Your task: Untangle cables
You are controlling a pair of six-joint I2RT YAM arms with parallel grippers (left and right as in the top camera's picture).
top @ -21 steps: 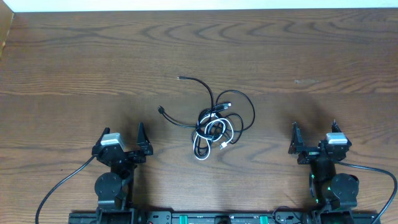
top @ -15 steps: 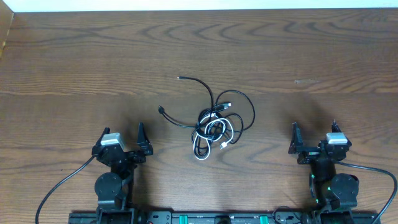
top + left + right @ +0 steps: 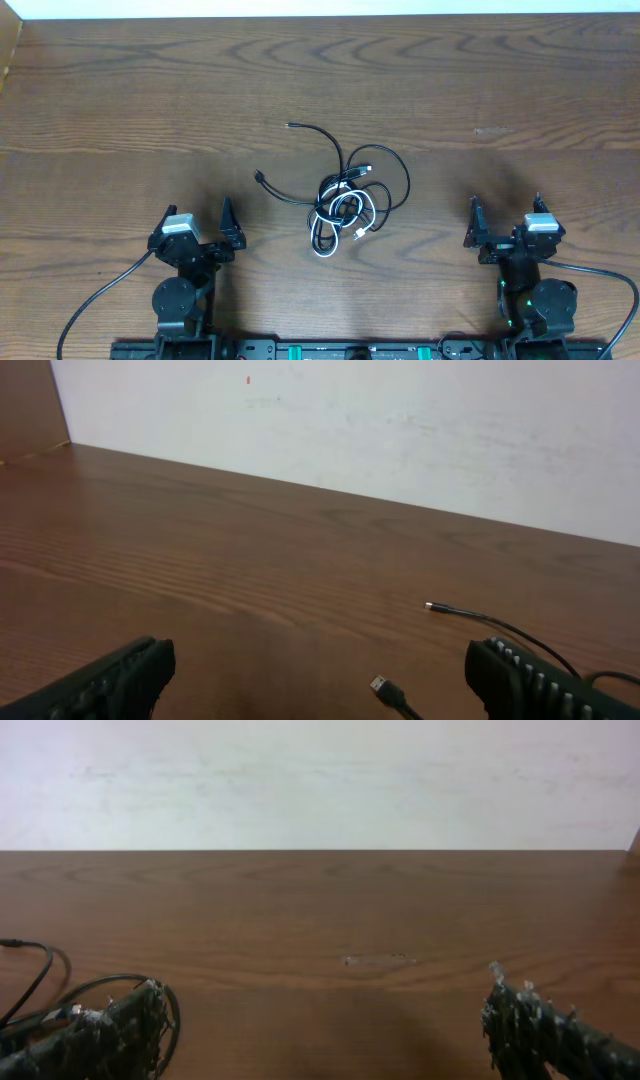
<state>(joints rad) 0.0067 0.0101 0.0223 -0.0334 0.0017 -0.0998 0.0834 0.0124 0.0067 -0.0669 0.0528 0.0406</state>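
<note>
A bunch of cables (image 3: 347, 203) lies in the middle of the dark wooden table (image 3: 520, 80). They are thin cords, all looped over each other in one knotty pile. Most of them are black. One white cable (image 3: 318, 238) curls through the lower part of the pile. Two black ends stick out to the upper left. One end has a small plug (image 3: 290, 125) pointing up and left, and the other plug (image 3: 258, 174) lies a bit lower, further left.

The left gripper (image 3: 196, 212) sits near the bottom left of the overhead view, well apart from the pile. Its two fingers stand wide apart and hold nothing. The right gripper (image 3: 505, 205) sits near the bottom right, also well apart from the pile. It is spread wide too, with nothing in it.

In the left wrist view, the left gripper (image 3: 315, 680) shows one finger in each lower corner, with bare table between them. The two plugs (image 3: 379, 684) lie towards the lower right, close to the right finger.

In the right wrist view, the right gripper (image 3: 320, 1035) is just as wide. Black loops of the cables (image 3: 46, 967) show at the left edge, behind its left finger. A white wall (image 3: 320, 780) stands behind the table.
</note>
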